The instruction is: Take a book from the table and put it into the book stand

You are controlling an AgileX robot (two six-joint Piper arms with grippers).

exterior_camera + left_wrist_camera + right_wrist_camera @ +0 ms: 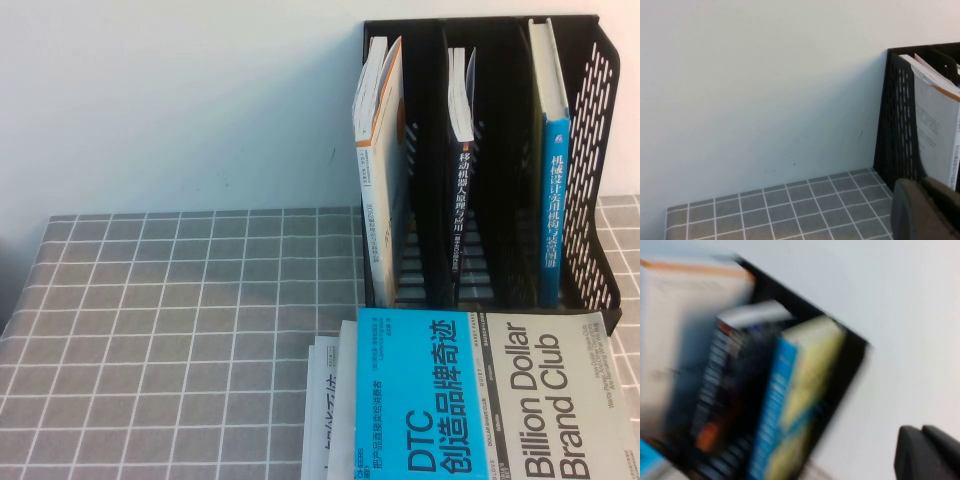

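Note:
The book, pale yellow-green with a blue spine, stands upright in the right slot of the black book stand at the back right of the table. Neither gripper shows in the high view. In the right wrist view, which is blurred, the book stands in the stand. My right gripper is shut and empty, off to the side of the stand against the wall. My left gripper is shut and empty, well away from the stand.
A white-and-orange book fills the left slot and a dark book the middle slot. The cyan-and-grey DTC book lies flat in front of the stand on loose white papers. A white wall runs behind.

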